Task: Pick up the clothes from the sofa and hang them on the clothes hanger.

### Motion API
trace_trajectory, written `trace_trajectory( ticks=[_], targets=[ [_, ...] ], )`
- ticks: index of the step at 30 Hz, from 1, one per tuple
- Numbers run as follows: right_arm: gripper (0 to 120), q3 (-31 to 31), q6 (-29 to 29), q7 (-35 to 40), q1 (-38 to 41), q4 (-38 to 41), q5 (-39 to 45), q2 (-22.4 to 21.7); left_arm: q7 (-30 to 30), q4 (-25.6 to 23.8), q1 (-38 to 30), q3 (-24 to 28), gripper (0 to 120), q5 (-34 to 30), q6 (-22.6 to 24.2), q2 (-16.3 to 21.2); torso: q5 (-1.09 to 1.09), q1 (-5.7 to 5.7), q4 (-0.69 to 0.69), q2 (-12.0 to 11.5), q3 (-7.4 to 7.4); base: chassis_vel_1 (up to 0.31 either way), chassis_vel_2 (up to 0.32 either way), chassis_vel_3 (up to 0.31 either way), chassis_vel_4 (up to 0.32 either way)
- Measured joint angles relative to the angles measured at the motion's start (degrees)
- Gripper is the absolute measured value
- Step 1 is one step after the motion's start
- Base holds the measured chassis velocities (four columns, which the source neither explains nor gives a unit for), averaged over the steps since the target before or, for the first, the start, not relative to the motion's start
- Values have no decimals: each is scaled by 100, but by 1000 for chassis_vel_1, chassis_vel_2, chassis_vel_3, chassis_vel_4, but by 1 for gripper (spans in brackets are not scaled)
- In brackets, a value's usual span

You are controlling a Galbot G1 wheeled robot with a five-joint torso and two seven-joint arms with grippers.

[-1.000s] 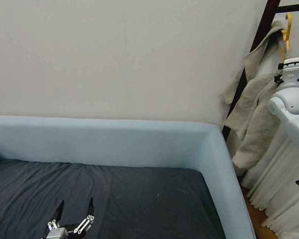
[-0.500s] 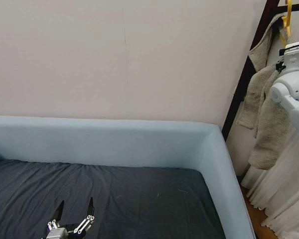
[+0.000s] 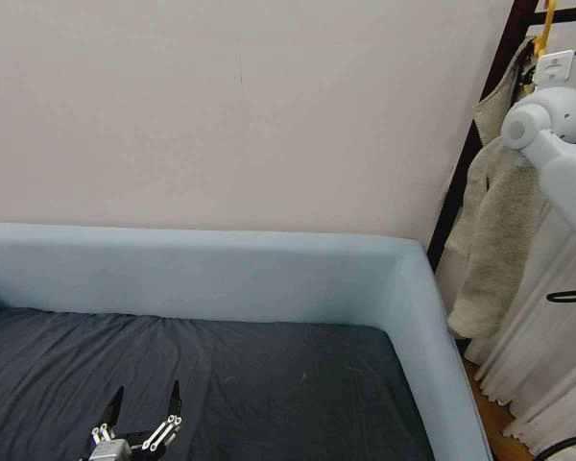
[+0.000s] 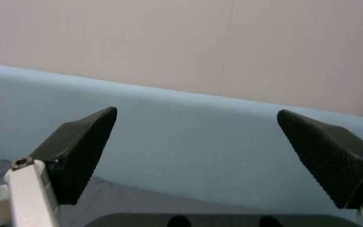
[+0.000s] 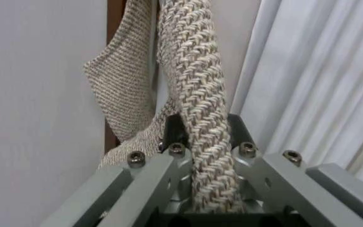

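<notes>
The light-blue upholstered sofa [image 3: 221, 279] with its dark grey seat cushion lies under and ahead of the left gripper [image 3: 147, 394], which hovers low over the cushion with its jaws spread wide and nothing between them. No garment lies on the part of the seat in view.

Well off to the other side, the right gripper [image 5: 204, 146] is raised high. The white pleated curtain [image 3: 547, 336] hangs just beside and below it. The beige chunky-knit sweater [image 3: 499, 221] drapes down from it, and its jaws are clamped on a thick fold of the knit. The dark wooden rack post [image 3: 480, 125] stands just beyond the sweater, and the yellow plastic hanger hook [image 3: 547, 19] sits right above the gripper.

This looks like the hanging step, near its end. Whether the knit already bears on the hanger cannot be told. The next move calls for seating the fabric over the hanger before the jaws let go, or it may slide off.
</notes>
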Motion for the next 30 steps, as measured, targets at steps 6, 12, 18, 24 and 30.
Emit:
trace_trajectory(
  ticks=[6, 12, 18, 24, 30],
  targets=[
    [4, -139, -99, 182, 345, -314, 445, 220, 0, 0, 0, 0, 100, 0, 0, 0, -3, 0, 1, 0, -1, 0, 0, 0, 0],
    [4, -247, -203, 348, 605, -717, 1032, 381, 0, 0, 0, 0, 100, 0, 0, 0, -1, 0, 1, 0, 0, 0, 0, 0, 0],
    [4, -306, -237, 496, 858, -1097, 1559, 494, 0, 0, 0, 0, 100, 0, 0, 0, -2, 0, 1, 0, 0, 0, 0, 0, 0],
    [4, -159, -178, 694, 962, -1127, 1896, 554, 0, 0, 0, 0, 100, 0, 0, 0, 0, 0, -1, 0, 0, 0, 0, 0, 0],
    [4, -127, -223, 907, 1128, -1399, 2369, 690, 0, 0, 0, 0, 100, 0, 0, 0, -1, 0, 2, 0, -1, 0, 0, 0, 0]
  ],
)
